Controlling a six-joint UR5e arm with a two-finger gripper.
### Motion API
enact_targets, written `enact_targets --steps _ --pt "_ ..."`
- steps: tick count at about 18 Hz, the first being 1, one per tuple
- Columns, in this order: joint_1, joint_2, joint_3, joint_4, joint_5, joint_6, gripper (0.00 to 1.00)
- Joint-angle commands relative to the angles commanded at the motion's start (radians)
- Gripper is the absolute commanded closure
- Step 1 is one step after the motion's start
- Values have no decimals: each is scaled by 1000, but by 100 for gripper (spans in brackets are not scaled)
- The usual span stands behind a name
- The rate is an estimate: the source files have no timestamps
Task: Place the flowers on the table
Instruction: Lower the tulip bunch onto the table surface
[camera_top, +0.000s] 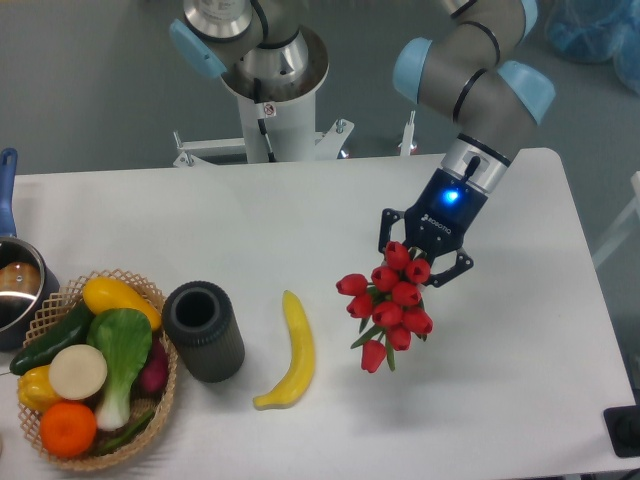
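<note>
Holding the flowers (389, 303) at their stem end, the gripper (424, 262) hangs over the right half of the counter (520, 330); its fingers are closed in on the bunch, the red buds spilling out below and to the left of them, with green leaves showing at the lower edge; the bunch hangs well clear of the white surface. A banana (292, 352) lies on the counter left of the flowers, apart from them; just left of the banana stands a dark cylinder (204, 330) with an open top; touching that on its left is a wicker basket (152, 290) filled with toy vegetables and fruit; a pot (14, 285) with a blue handle sits at the far left edge.
</note>
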Motion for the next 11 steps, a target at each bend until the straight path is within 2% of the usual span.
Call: enact_targets --steps 4,8,11 --pt "3 -9 12 0 138 2 60" --pt "-9 -46 17 0 267 8 57" --pt "-9 -64 14 0 284 24 57"
